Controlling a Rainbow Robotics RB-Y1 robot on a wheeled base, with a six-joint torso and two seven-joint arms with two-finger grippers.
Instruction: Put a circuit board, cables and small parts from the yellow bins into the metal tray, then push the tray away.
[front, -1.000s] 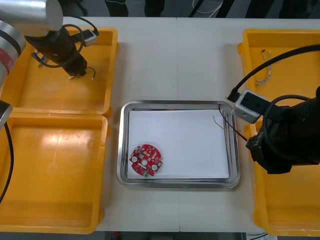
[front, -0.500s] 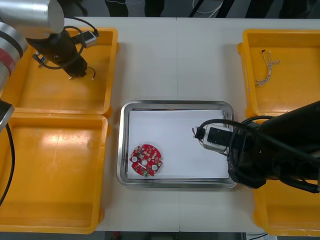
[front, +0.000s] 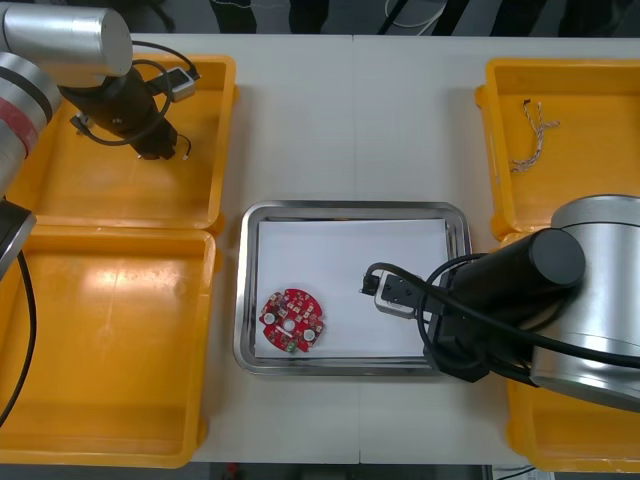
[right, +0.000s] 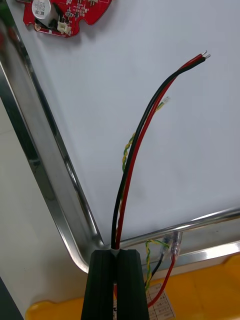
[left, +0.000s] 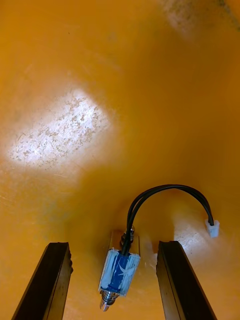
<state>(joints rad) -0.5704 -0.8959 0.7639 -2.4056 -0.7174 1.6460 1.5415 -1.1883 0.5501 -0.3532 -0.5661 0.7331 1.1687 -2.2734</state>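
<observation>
Straddling a small metal part (left: 119, 272) wrapped in blue, the left gripper (left: 114, 245) sits low in the far-left yellow bin (front: 205, 120), fingers wide apart, touching nothing. A black cable (left: 167, 189) loops from that part to a white connector (left: 213, 229). Front view has the left gripper (front: 155, 150) near the bin's right wall.

At the middle, the metal tray (front: 350, 210) is white inside. The round red circuit board (front: 292, 320) lies flat in its near-left area; its markings are too small to read.

The right gripper (right: 118, 252) is at the tray's near-right corner, fingers pinched on a red and black cable (right: 150, 115) that arcs over the white liner. A yellow-green twisted pair (right: 129, 147) runs alongside. The sticker (right: 156, 295) beside the fingers is unreadable.

In the far-right yellow bin (front: 600, 80) lies a twisted pale cable (front: 530, 135).
</observation>
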